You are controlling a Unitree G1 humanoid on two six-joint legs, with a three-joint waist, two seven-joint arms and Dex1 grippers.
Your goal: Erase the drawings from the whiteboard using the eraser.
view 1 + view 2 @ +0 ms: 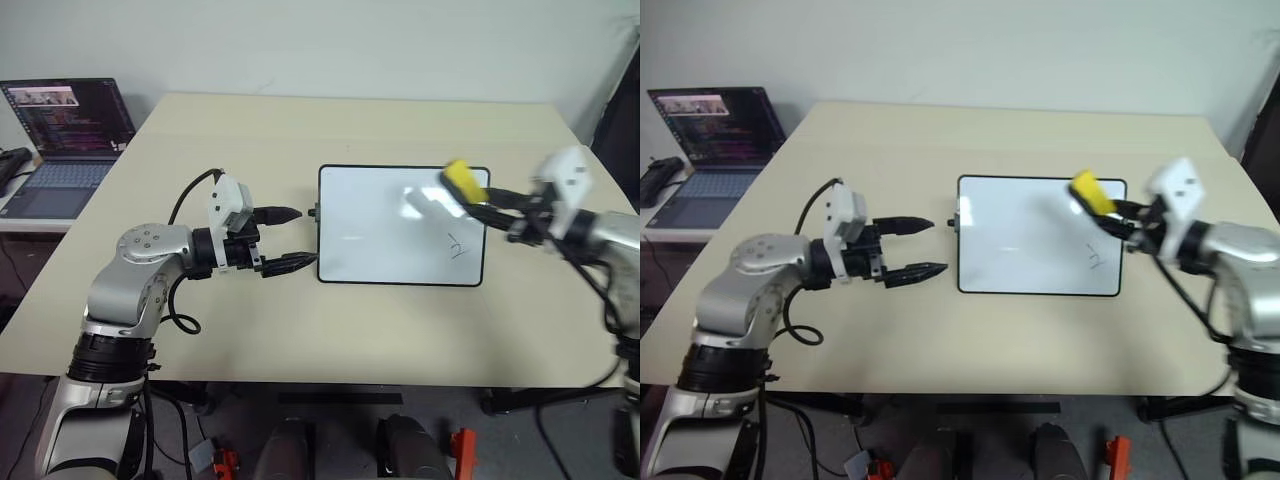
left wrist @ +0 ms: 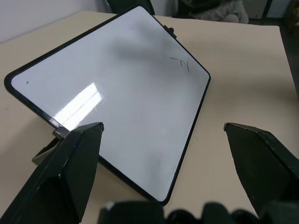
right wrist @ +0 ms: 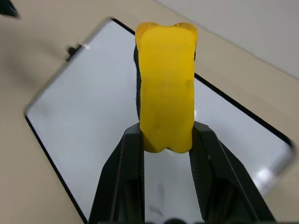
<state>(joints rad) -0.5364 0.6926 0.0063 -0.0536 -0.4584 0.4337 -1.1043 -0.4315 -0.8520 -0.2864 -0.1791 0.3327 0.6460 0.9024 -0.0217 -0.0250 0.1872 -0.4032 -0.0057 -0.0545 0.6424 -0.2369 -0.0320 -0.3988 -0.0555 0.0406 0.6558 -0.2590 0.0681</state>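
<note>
Right gripper (image 1: 478, 205) carries the eraser (image 1: 460, 182) above the board's far right corner, one scribble left below it.

From my seat, the left gripper (image 1: 293, 240) stands with its fingers spread at the whiteboard's (image 1: 380, 235) left edge, holding nothing, well apart from the mark. My right gripper is clamped on the eraser, whose long axis runs straight out from the fingers. The only drawing (image 1: 457, 246) I can make out lies just nearer to me than the eraser, low on the board's right side. The right arm is plainly the closer one; I judge the next stroke must come down and back toward me.
</note>
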